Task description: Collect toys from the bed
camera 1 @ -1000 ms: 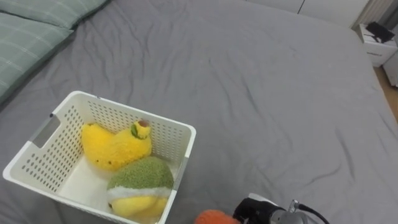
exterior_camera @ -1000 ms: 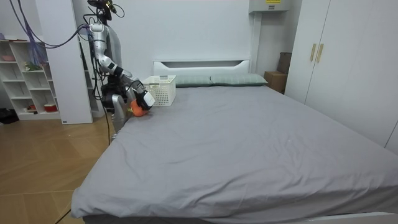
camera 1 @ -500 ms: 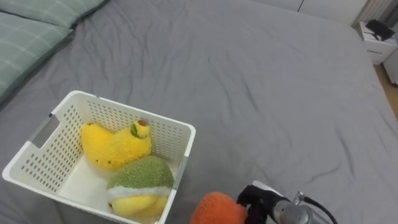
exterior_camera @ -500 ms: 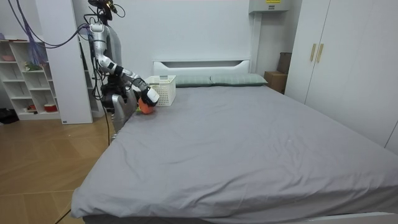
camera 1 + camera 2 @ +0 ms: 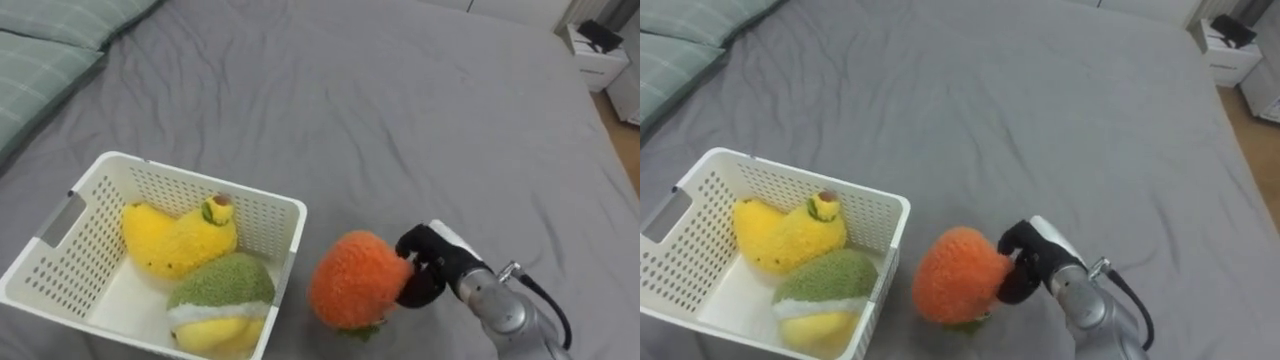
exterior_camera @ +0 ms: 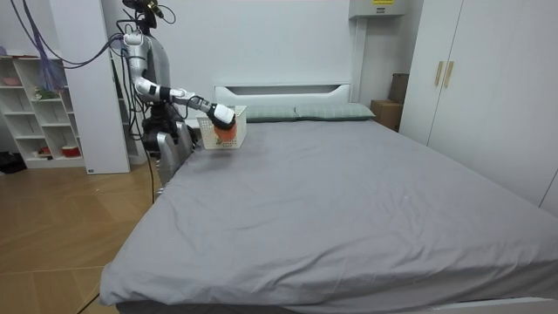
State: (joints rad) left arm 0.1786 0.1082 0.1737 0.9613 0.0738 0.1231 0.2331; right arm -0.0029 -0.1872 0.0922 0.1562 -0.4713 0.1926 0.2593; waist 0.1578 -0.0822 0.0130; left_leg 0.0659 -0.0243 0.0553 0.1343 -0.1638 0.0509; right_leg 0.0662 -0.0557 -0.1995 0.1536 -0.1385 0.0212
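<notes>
Bed: a wide grey bed (image 5: 420,110), its cover lightly creased, carries the basket; a green pillow (image 5: 45,50) lies beyond the basket's far left corner.
Robot: in the room view it stands at the bed's edge beside the basket, with its right arm stretched out toward it.
Basket: white and perforated (image 5: 288,232), sitting flat on the bed. Inside, a yellow toy (image 5: 175,238) and a green toy (image 5: 222,285) lie touching each other.
Orange toy: a round plush (image 5: 352,280), just beside the basket's right wall and outside it. In the room view it looks raised clear of the bed, in front of the basket.
Right hand: the hand (image 5: 432,262) has its dark fingers curled into the orange toy's side, gripping it.
Toy and hand: the toy sits between the hand and the basket. The hold is on the side facing away from the basket, and most of the body bulges free beyond the fingers.
Handling: probably light, soft and squashy. The fuzzy pile should give grip and nothing looks breakable.
Hold: because the stuffing yields, a shallow pinch may let it sag or roll, so fingers sunk deep around the middle seem safest.
Route: it has to clear the basket's right rim, and the free space looks to be at the basket's near left corner, away from the two toys.
</notes>
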